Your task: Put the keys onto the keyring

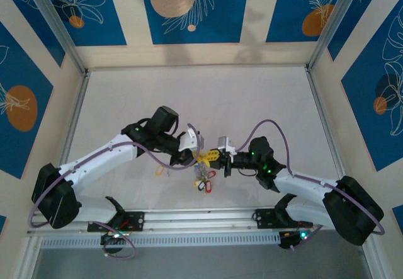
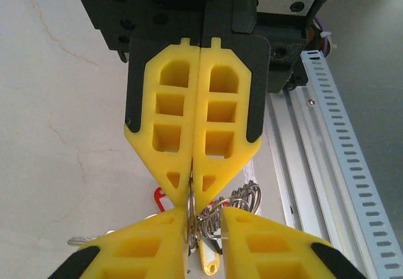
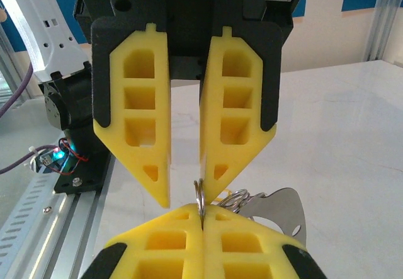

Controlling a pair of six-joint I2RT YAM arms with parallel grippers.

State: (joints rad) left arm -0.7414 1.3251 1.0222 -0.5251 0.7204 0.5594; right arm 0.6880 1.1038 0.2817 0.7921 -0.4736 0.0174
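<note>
Meeting tip to tip over the middle of the table (image 1: pixel 189 102), a little beyond the near rail (image 1: pixel 201 219), the two arms are facing one another. The left gripper (image 1: pixel 204 157) is reaching in from the left and the right gripper (image 1: pixel 217 160) from the right.

In its own wrist view, the right gripper (image 3: pixel 201 211) is pressing its yellow fingers fully together, with no gap showing. It is pinching the keyring (image 3: pixel 200 194), which is standing edge-on out of the seam. The left wrist view is confirming this: the opposing yellow tips (image 2: pixel 191 191) are closing on the thin metal loop (image 2: pixel 190 213).

The left gripper (image 2: pixel 204 219) is holding its jaws slightly apart. The keyring is passing through that gap, lying close against one finger, but no clamping is visible.

The keys (image 1: pixel 203 181) are hanging in a bunch below the meeting point, toward the near side. A red tag (image 2: pixel 160 198) and a yellow tag (image 2: pixel 208 260) are showing among them. A silver key blade (image 3: pixel 283 213) is sticking out to the right of the ring.
</note>
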